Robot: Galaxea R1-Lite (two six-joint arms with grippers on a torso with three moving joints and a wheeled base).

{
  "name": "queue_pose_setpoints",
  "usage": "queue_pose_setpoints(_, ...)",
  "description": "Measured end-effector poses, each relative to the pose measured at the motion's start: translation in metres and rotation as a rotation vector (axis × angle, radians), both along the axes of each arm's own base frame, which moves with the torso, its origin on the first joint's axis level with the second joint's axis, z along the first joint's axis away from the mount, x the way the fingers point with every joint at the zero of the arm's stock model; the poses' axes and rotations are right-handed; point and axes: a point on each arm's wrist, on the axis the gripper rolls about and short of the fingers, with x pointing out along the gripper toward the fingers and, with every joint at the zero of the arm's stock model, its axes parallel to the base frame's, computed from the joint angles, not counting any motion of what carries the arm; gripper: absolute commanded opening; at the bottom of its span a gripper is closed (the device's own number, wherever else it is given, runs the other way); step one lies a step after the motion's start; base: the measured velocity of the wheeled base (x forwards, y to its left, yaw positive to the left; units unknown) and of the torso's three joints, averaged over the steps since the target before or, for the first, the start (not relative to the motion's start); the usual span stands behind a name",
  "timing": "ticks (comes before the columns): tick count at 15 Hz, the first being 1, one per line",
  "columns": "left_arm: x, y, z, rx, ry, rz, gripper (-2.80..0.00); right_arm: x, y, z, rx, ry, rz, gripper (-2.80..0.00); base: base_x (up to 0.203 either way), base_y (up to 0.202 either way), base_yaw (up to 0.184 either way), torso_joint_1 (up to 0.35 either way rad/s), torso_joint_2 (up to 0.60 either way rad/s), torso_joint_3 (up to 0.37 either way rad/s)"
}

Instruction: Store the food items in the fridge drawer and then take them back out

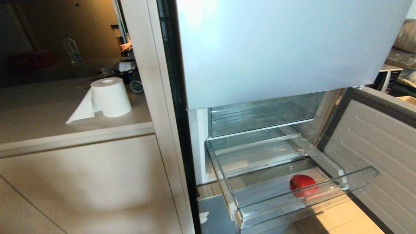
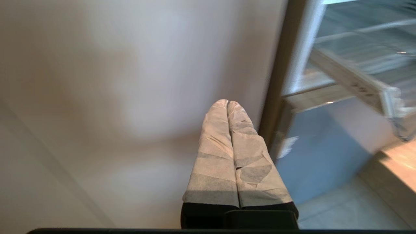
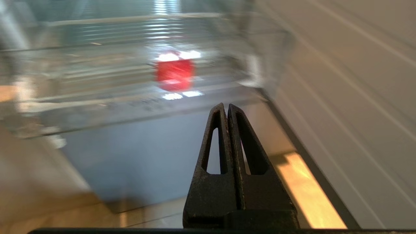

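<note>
Fridge, lower door swung open to the right, upper door shut and overhanging the compartment. To the left, a beige counter with a roll of white paper towel, one sheet trailing off to its left. Farther back on the counter: a clear plastic bottle, dark clutter, a small round white mesh object. A person's hand shows at the far edge behind the fridge side panel. Beige cabinet front below the counter.

The fridge drawer is clear plastic, pulled out toward the near side, front wall over the tiled floor. One red fruit lies inside on the drawer floor, right of centre, near the front wall and seen partly through it. Only one fruit in view. Above and farther back, a second clear drawer sits pushed in; nothing visible inside. White torn tape on the left edge of the blue-grey panel below the pulled drawer.

Neither arm appears in the head view. Left gripper, fingers wrapped in pale tape, is pressed closed and holds nothing, in front of the cabinet front, left of the fridge. Right gripper, bare black fingers together, empty, is low and in front of the drawer, apart from it; fruit blurred beyond through the front wall. Nothing stands between this gripper and the drawer.
</note>
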Motion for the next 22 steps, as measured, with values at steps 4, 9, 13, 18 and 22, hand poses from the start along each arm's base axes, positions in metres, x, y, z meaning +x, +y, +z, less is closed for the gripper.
queue_pose_setpoints(4,0.0,0.0,0.0,0.0,0.0,0.0,-2.8,0.0,0.0,0.001,-0.049,-0.002,0.006,-2.8,0.0,-0.002,0.014,0.001,0.0,0.002)
queue_pose_setpoints(9,0.0,0.0,0.0,0.0,0.0,0.0,-2.8,-0.006,0.001,0.052,-0.045,0.046,0.03,-2.8,0.0,0.0,0.0,0.0,0.0,0.0)
queue_pose_setpoints(13,0.0,0.0,0.0,0.0,0.0,0.0,-2.8,0.032,0.002,0.109,-0.003,0.261,0.097,-2.8,0.0,0.0,0.0,0.0,0.0,0.0)
queue_pose_setpoints(18,0.0,0.0,0.0,0.0,0.0,0.0,-2.8,0.151,0.006,0.138,0.058,0.621,0.136,-2.8,0.0,0.0,0.0,0.0,0.0,0.0)
queue_pose_setpoints(22,0.0,0.0,0.0,0.0,0.0,0.0,-2.8,0.251,0.011,0.136,0.097,0.807,0.136,-2.8,0.0,0.0,0.0,0.0,0.0,0.0)
